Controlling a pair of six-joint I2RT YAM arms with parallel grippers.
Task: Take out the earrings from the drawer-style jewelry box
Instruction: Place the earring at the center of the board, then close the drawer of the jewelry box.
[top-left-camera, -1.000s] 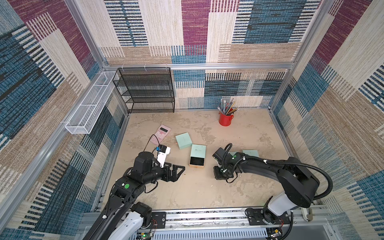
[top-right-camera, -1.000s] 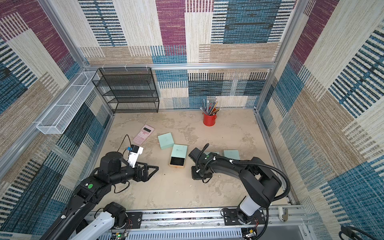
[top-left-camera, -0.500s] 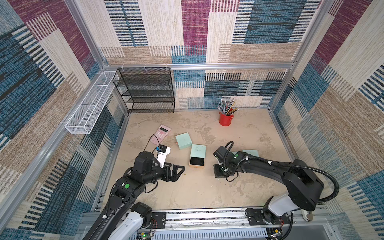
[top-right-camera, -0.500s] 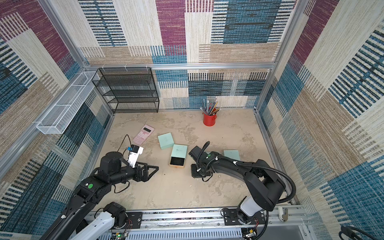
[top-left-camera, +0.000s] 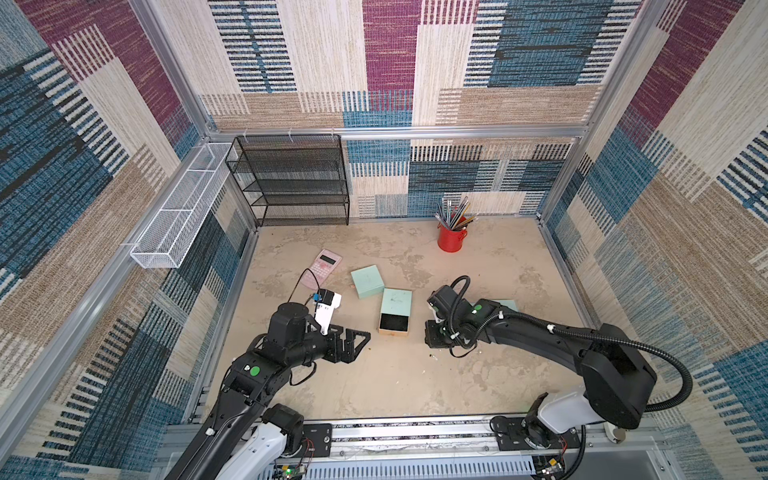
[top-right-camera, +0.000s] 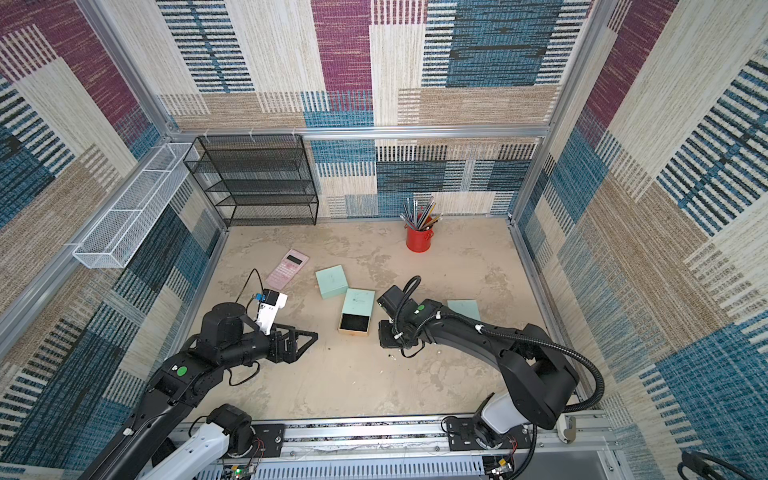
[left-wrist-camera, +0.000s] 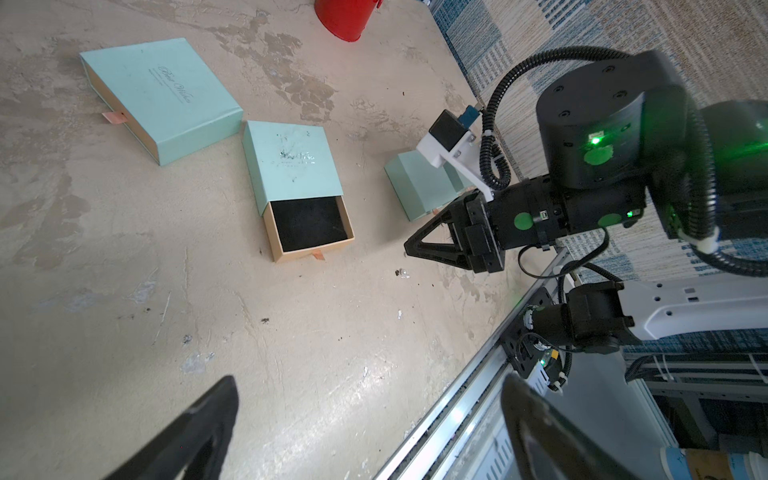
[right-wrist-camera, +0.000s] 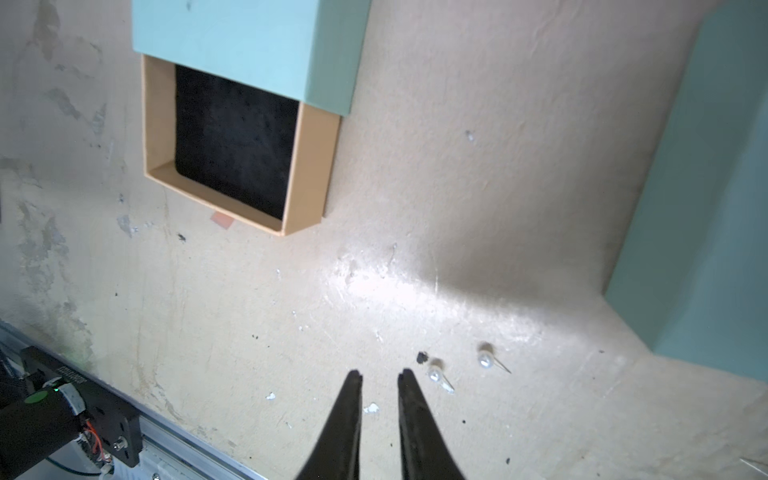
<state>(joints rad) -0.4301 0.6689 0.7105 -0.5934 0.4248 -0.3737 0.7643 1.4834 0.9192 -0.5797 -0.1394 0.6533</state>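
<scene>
Earrings (right-wrist-camera: 435, 375) on the table (right-wrist-camera: 457, 208), just beside our right gripper (right-wrist-camera: 380, 376)
We see the two pearl studs lying outside the jewelry box (right-wrist-camera: 249, 37), whose dark-lined drawer (right-wrist-camera: 309, 166) stands open. Our right gripper's tips are barely parted and hold nothing; our left gripper (left-wrist-camera: 370, 380) gapes wide, also empty.

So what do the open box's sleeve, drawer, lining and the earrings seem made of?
Sleeve: matte mint paperboard, crisp folded edges.
Drawer: tan card, raw-looking walls.
Lining: black, light-absorbing, probably velvet or foam.
Earrings: glossy white beads, pearl or imitation, on thin metallic-looking pins.
</scene>
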